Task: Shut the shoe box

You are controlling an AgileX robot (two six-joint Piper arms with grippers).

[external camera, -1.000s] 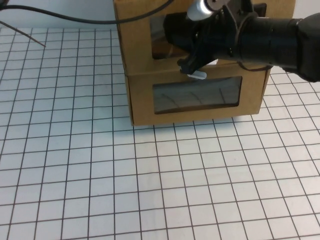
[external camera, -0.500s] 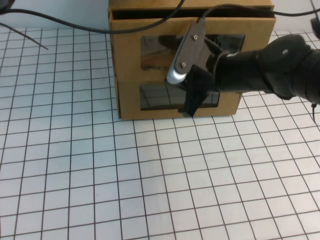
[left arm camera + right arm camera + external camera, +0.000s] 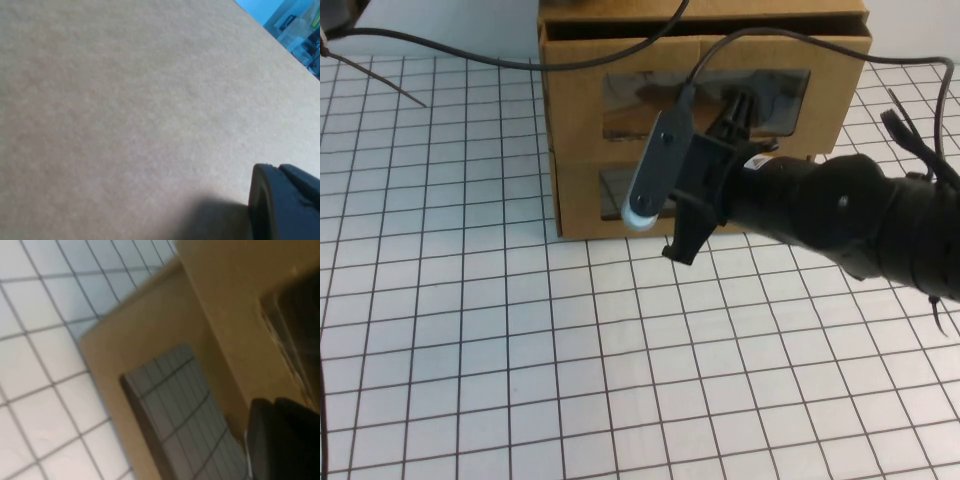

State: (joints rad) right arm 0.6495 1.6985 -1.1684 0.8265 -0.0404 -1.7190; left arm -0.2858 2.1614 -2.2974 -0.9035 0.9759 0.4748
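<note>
The shoe box [image 3: 578, 120] stands at the table's far middle, a brown cardboard box of two stacked drawers. The upper drawer sticks out; the lower one looks flush with the box. The upper window [image 3: 630, 100] and the lower window [image 3: 613, 186] show left of my right arm. My right gripper [image 3: 744, 106] points at the box front, close before the upper window. The right wrist view shows the box front [image 3: 210, 305], the lower window [image 3: 175, 410] and one dark finger [image 3: 280, 445]. My left gripper is out of the high view. Its finger [image 3: 282, 205] lies against plain brown cardboard [image 3: 125, 100].
The white gridded table [image 3: 520, 350] stretches in front of and left of the box. Black cables [image 3: 470, 45] run across the far left and over the box top. My right arm [image 3: 860, 215] reaches in from the right.
The lower drawer stuck out a second ago and now sits flush. My right arm has moved down in front of the box.
</note>
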